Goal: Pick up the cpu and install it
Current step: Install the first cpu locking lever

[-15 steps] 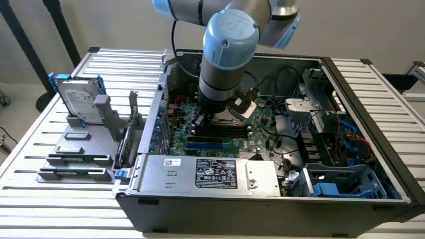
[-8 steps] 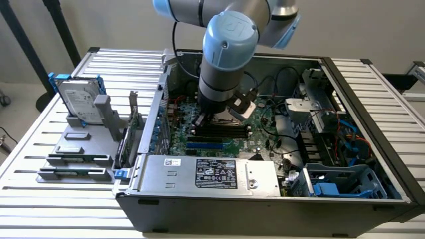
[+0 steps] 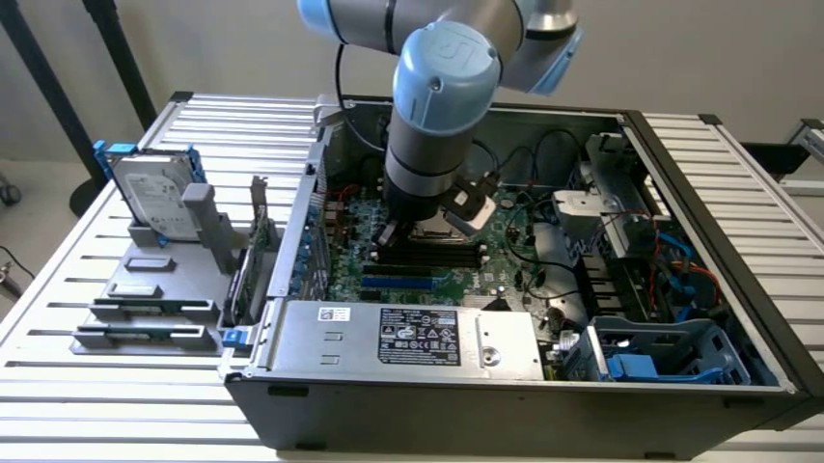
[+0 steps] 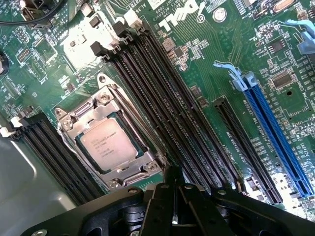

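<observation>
One dull silver square, the cpu (image 4: 107,142), lies flat in its metal socket frame (image 4: 74,123) on the green motherboard (image 4: 216,64), and you can read faint print on its matte lid. Beside it run long black ribbed memory slots (image 4: 167,108) and a glossy blue slot (image 4: 275,132). Your gripper (image 4: 173,194) hangs just above the board near the socket; its dark fingers meet with nothing between them.

Slatted white table (image 3: 116,386) carries it all. Open PC case (image 3: 515,395) sits centre, grey parts rack (image 3: 149,309) (hard drive (image 3: 152,198) upright) just beside it.
</observation>
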### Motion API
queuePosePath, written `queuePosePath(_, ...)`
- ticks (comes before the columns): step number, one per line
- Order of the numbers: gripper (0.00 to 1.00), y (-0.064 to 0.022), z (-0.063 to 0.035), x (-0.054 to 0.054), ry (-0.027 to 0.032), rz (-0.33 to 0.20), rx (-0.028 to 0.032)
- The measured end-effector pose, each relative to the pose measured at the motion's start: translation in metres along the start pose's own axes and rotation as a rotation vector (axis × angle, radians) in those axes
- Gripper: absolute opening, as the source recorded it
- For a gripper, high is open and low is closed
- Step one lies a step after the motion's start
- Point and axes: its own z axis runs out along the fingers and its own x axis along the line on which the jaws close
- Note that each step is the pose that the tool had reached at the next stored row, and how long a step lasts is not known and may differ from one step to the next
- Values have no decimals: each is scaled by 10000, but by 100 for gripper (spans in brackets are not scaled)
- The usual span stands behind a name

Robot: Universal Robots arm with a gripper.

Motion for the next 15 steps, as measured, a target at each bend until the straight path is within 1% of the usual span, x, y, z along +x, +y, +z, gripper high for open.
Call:
queuePosePath(3,11,-18,-70,16,-25,4,-8)
queuePosePath(5,11,-34,-131,33,-28,5,-6)
queuePosePath(7,11,-56,-170,58,-29,5,-4)
queuePosePath(10,11,-111,-186,128,-58,-29,1)
queuePosePath(13,11,-168,-189,204,-109,-102,-3)
queuePosePath(15,11,-204,-194,251,-152,-154,-9)
